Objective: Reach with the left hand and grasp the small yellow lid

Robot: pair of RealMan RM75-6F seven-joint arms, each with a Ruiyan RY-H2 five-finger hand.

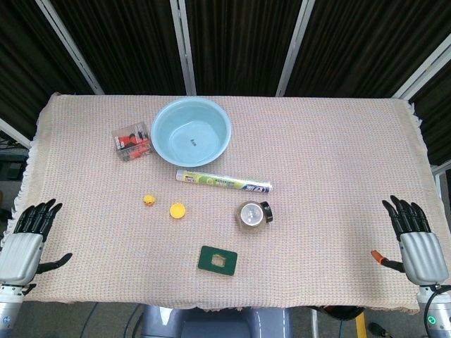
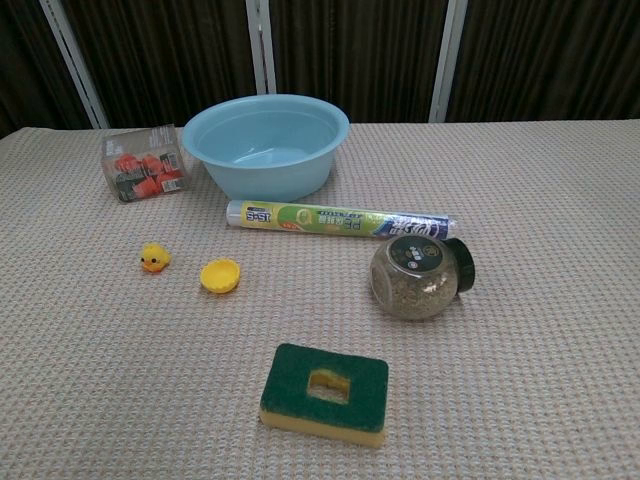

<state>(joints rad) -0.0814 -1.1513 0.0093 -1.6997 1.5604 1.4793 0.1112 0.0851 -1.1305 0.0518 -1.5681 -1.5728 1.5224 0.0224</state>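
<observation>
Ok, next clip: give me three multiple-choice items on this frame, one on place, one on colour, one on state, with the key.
1. Where does the small yellow lid lie?
A. inside the basin
B. on the cloth between the yellow duck and the jar
C. on the sponge

2. What colour is the basin?
A. light blue
B. red
C. white

3. How is the left hand?
A. holding the lid
B. pressing the sponge
C. holding nothing, fingers apart, at the table's near left edge

Key: 1 B, the lid sits on bare cloth right of the duck. 2 A, the basin is pale blue in both views. 3 C, the hand is far from the lid.
</observation>
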